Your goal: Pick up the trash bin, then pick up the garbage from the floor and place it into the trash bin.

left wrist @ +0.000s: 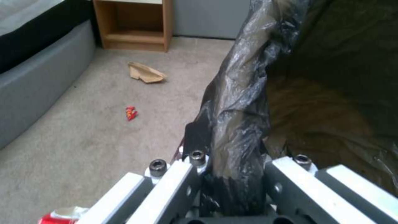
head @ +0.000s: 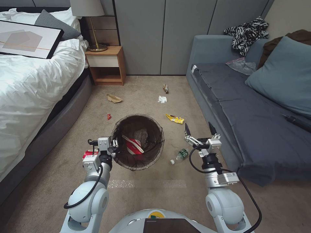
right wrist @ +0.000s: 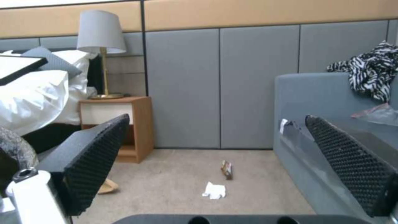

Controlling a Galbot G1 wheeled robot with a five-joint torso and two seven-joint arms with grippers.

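Beige carpet (head: pixel 64 181) floor between a white-sheeted bed (head: pixel 29 84) on the robot's left and a grey sofa (head: pixel 246 123) on its right; wooden nightstand (head: pixel 105 64) with a brass lamp (head: pixel 90 19) against the grey panel wall.

Trash bin (head: pixel 137 142): round, lined with a dark brown-black bag, held at its left rim, mouth towards the head camera; a red-and-white item lies inside.

Left gripper (head: pixel 113 147): at the bin's left rim, jaws clamped on the rim and bunched liner, as the left wrist view shows (left wrist: pixel 232 186).

Right gripper (head: pixel 199 131): in the air right of the bin, near the sofa's front edge, jaws wide apart, holding nothing; black textured pads (right wrist: pixel 91 158) frame its wrist view.

Litter on the carpet, apart from the bin:
- clear bottle (head: pixel 180 155), green label, just right of the bin, below the right gripper;
- red cup (head: pixel 89 153), beside the left wrist;
- brown paper scrap (head: pixel 114 98);
- yellow wrapper (head: pixel 175 118);
- white tissue (head: pixel 162 99);
- brown wrapper (head: pixel 166 88), nearest the wall;
- small red wrapper (head: pixel 109 116).
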